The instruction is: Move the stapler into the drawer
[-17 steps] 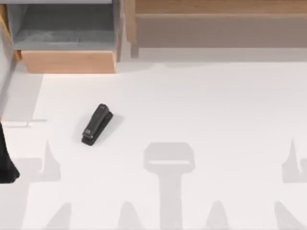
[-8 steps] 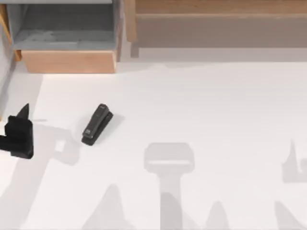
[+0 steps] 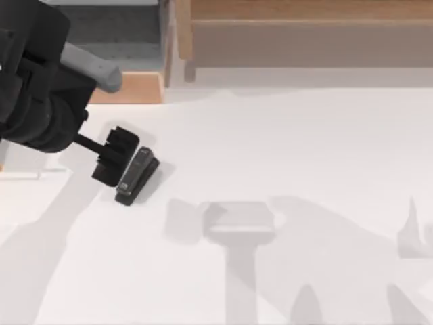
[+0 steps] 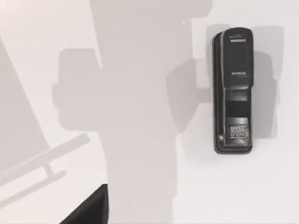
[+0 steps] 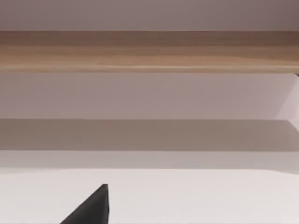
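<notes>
The small black stapler (image 3: pixel 137 176) lies flat on the white table, left of centre, with its tapered end pointing toward the drawer. In the left wrist view the stapler (image 4: pixel 233 88) is seen from above, off to one side. My left gripper (image 3: pixel 114 157) hovers just left of it, open and holding nothing. One of its dark fingertips (image 4: pixel 91 207) shows at the edge of the wrist view. My left arm hides much of the drawer (image 3: pixel 132 88) at the top left. Its tan front panel and some grey interior show. A dark part of my right gripper (image 5: pixel 91 207) faces the shelf.
A long brown wooden shelf (image 3: pixel 304 30) runs along the back from the centre to the right, and the shelf (image 5: pixel 149 51) also fills the right wrist view. My left arm's bulky body (image 3: pixel 40 81) hangs over the table's upper left corner. White table (image 3: pixel 284 149) stretches to the right.
My left arm has swung in from the left edge and risen over the drawer. Its gripper has moved right, up beside the stapler. The stapler has not moved.
</notes>
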